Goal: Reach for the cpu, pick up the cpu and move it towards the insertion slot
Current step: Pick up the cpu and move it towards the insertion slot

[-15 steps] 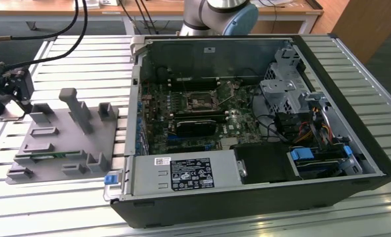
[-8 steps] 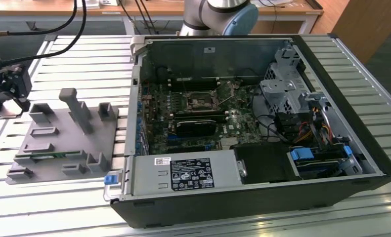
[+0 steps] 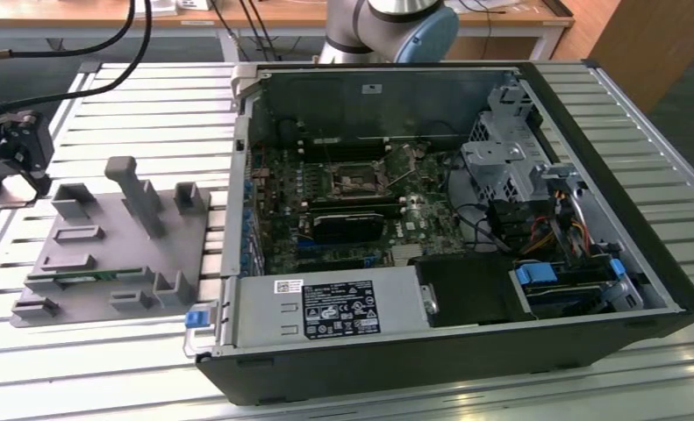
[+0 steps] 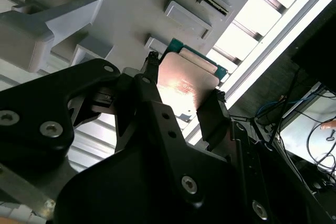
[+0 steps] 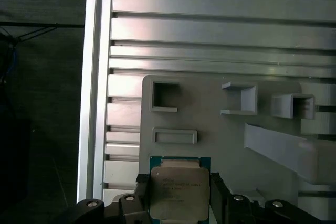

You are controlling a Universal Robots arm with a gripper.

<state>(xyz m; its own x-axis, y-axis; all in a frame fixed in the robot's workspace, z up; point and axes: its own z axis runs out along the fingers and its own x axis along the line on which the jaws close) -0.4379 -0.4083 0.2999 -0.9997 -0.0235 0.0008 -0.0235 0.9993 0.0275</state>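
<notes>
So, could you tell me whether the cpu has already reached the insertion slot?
No, in the first wrist view the cpu sits in the gripper above the grey fixture, not over a motherboard.

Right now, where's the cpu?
In both wrist views the cpu is clamped in the gripper, over the grey fixture's edge; that fixture lies at the exterior view's left, beside the computer case.

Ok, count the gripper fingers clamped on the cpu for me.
2. In the first wrist view, one finger clamps one edge of the cpu; the other finger clamps the opposite edge. None seem hidden.
</notes>
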